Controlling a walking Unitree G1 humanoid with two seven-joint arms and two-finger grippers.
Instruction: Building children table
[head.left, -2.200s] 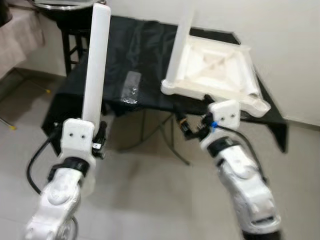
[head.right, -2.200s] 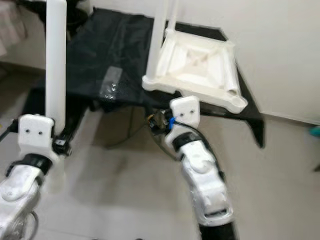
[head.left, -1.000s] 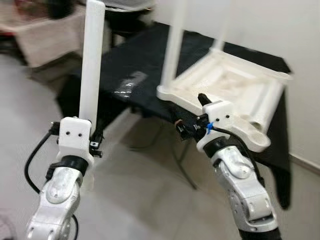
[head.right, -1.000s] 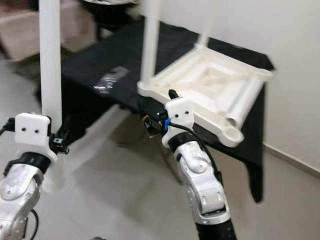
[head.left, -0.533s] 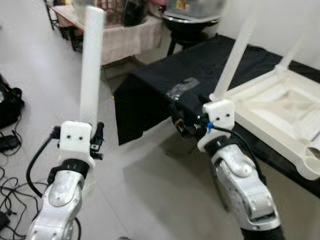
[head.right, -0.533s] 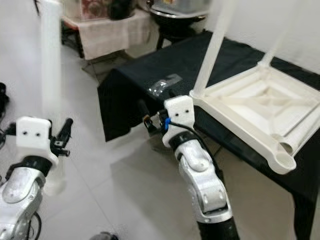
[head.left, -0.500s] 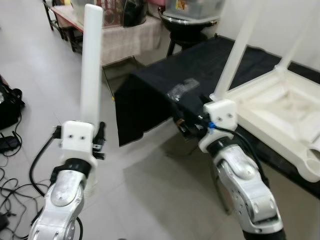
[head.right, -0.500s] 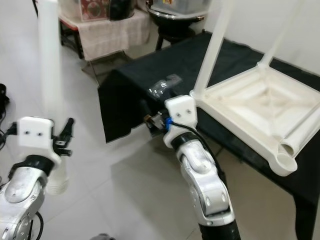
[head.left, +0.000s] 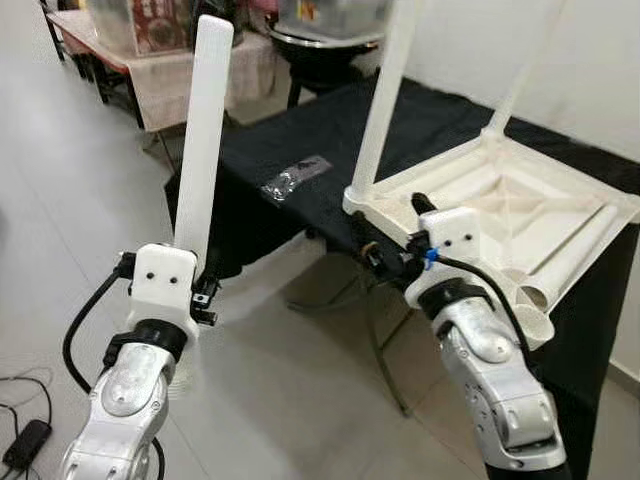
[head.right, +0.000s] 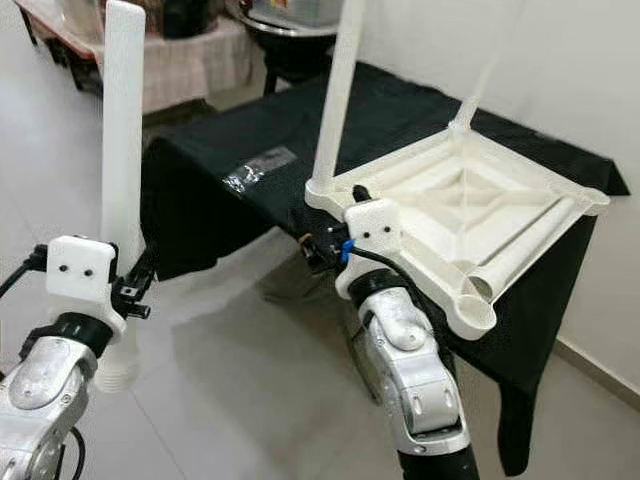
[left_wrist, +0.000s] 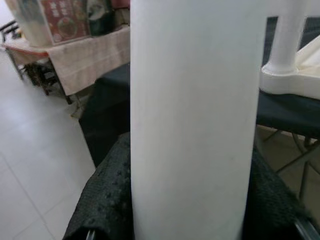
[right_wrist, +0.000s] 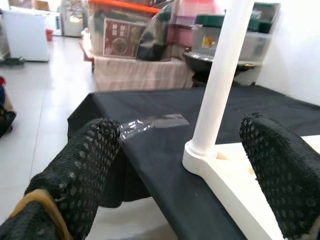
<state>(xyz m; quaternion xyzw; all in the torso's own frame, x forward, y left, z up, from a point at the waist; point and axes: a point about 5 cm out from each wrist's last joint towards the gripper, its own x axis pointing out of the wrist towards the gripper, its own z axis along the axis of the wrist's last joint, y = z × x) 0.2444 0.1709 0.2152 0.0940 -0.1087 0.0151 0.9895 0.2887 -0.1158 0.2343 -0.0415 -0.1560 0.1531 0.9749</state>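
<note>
One white plastic table leg (head.left: 203, 140) stood clamped in my left gripper (head.left: 200, 285); my right gripper (right_wrist: 190, 165), fingers spread, faced the upturned white tabletop (head.left: 500, 210), whose lower-right empty socket (head.right: 474, 317) needed vertical alignment.

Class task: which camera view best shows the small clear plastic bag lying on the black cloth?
The left eye view: the bag lies whole and unblocked on the black cloth. The right eye view shows it too, a little smaller. The right wrist view catches it low and flat, between the right gripper fingers.
</note>
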